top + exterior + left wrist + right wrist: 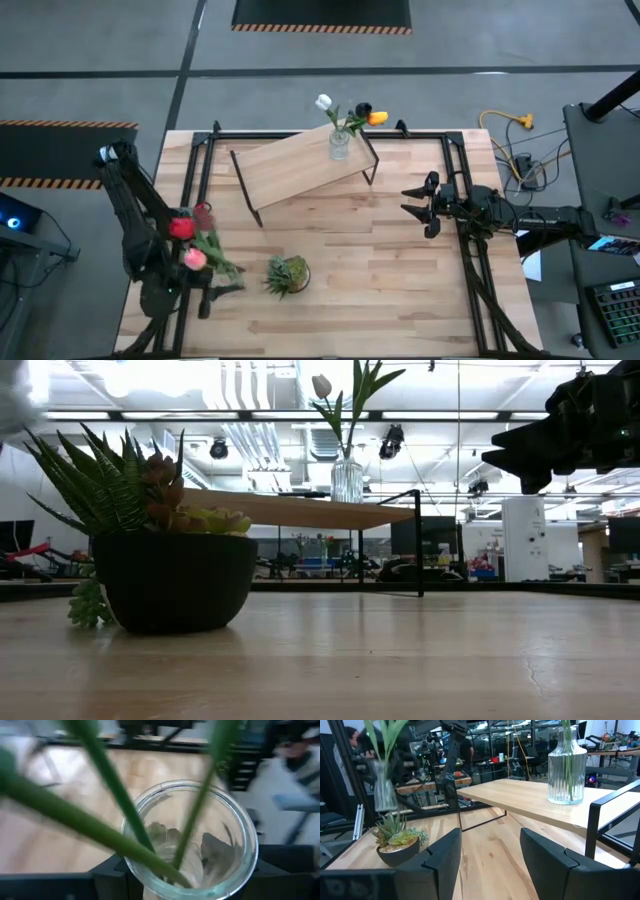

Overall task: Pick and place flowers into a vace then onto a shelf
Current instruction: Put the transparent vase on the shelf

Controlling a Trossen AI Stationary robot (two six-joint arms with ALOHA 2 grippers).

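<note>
Glass vase [192,845] with red and pink flowers [187,240] sits in the left gripper [175,290], lower left of the high view, fingers closed on it. Looks like the carry-to-shelf step. A first vase [339,143] already stands on the shelf [300,165]. Right gripper [418,205] waits mid-right, half open, empty. Next: lift without tipping.

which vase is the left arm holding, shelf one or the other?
The other: the vase in the left gripper, with red and pink flowers; the ribbed vase stands untouched on the shelf.
</note>
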